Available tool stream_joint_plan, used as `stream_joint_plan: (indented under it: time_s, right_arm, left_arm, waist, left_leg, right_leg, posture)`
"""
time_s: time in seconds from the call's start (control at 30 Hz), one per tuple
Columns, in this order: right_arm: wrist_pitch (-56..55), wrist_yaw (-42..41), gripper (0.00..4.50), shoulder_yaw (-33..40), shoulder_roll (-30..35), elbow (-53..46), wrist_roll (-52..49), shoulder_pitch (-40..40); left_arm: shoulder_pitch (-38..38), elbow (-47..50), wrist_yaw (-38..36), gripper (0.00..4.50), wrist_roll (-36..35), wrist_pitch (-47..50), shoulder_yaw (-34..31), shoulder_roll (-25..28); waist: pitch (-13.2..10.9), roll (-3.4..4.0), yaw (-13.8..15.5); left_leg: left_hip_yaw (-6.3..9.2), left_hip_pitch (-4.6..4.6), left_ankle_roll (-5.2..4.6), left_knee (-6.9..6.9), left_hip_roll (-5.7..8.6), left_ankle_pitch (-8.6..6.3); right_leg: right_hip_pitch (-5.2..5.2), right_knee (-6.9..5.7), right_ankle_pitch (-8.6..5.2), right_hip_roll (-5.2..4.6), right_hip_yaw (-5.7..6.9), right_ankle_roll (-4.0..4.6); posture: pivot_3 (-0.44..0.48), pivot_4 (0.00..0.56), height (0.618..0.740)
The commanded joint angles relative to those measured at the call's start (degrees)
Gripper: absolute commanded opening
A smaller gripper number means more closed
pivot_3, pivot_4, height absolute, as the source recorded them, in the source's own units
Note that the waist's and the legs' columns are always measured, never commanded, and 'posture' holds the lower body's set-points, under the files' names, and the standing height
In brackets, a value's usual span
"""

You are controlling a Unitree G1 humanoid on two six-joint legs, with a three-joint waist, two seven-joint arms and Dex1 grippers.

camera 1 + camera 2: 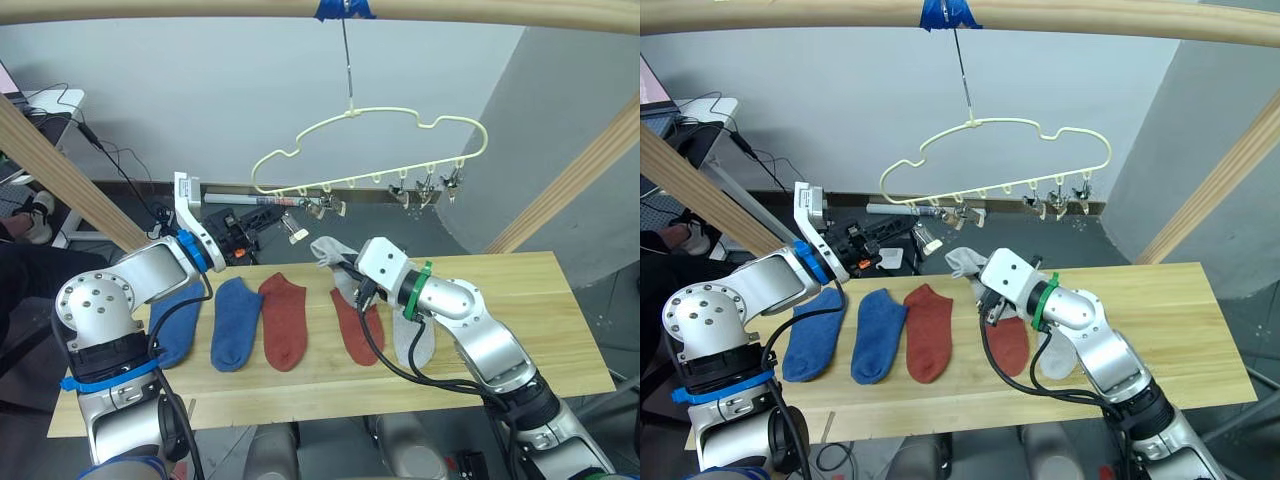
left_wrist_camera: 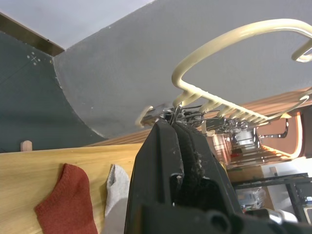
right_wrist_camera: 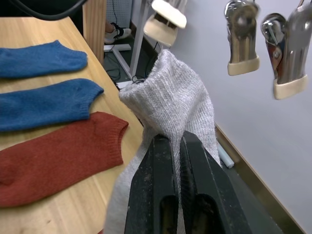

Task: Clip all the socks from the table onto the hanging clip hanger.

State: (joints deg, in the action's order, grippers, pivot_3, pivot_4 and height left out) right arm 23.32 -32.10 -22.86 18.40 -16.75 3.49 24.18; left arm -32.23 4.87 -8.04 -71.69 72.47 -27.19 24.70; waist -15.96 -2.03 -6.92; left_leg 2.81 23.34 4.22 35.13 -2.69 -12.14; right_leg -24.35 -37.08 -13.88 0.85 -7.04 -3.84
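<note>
A grey sock (image 3: 170, 105) is held up off the surface (image 1: 560, 300), its cuff raised toward the hanger (image 1: 370, 150), the right gripper (image 3: 176, 146) has its jaws closed on the knit just below the cuff. Three silver clips (image 3: 242, 39) hang just above and beside that cuff without touching it.

On the surface lie two blue socks (image 1: 236, 322), side by side at the robot's left, then a red sock (image 1: 283, 320), then a second red sock (image 1: 355, 325) partly under the right arm, and a second grey sock (image 1: 413, 340) beside it, also partly covered by that arm.

The hanger hangs by its hook from a wooden beam (image 1: 150, 8) marked with blue tape (image 1: 345, 9). The left gripper (image 2: 171, 126) is raised at the hanger's left end, its jaws pressed together with the tips at a clip (image 2: 170, 114) on the lower bar; whether they grip that clip I cannot tell.
</note>
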Motion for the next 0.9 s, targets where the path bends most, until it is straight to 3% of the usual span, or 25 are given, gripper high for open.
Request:
stream_joint_plan:
  time_s: [0.03, 0.63, 0.7, 0.9]
  right_arm:
    - [-2.5, 0.1, 0.05, -1.1, -1.0, -0.9, 1.1, 1.4]
    - [-2.9, 0.0, 0.05, -0.5, -6.0, 2.7, 1.8, 5.5]
    - [-3.4, 0.1, 0.0, -0.6, -6.3, 3.5, 1.9, 5.6]
    - [-4.2, 0.3, 0.0, -0.4, -7.1, 4.9, 1.8, 5.8]
  left_arm:
    - [1.0, 0.5, 1.7, 0.0, -0.6, -0.1, 0.4, 0.4]
    - [2.4, 2.2, 1.0, 0.0, -1.8, -2.9, 2.4, 2.2]
    - [3.2, 3.6, -1.5, 0.54, 0.5, -4.2, 3.8, 3.4]
    - [3.7, 4.0, -2.3, 2.39, -2.9, -4.4, 2.7, 4.6]
  waist:
    - [0.0, 0.0, 0.2]
    - [0.0, 0.0, 0.6]
    - [0.0, 0.0, 0.5]
    - [0.0, -0.01, 1.1]
  left_leg:
    - [0.03, 0.0, 0.0, 0.0, 0.0, 0.0]
    - [0.07, 0.05, 0.02, 0.02, 0.0, 0.01]
    - [0.07, 0.05, 0.02, 0.02, 0.0, 0.01]
    - [0.12, 0.21, 0.02, 0.04, 0.0, 0.02]
  right_leg:
    - [0.0, -0.01, 0.0, 0.0, 0.03, 0.0]
    - [0.0, -0.02, 0.0, -0.01, 0.08, 0.0]
    - [0.0, -0.02, 0.0, 0.0, 0.08, 0.0]
    - [-0.11, -0.01, 0.01, -0.02, 0.12, 0.01]
  posture:
    - [-0.063, 0.271, 0.74]
    - [-0.052, 0.268, 0.74]
    - [-0.052, 0.269, 0.74]
    - [-0.039, 0.27, 0.74]
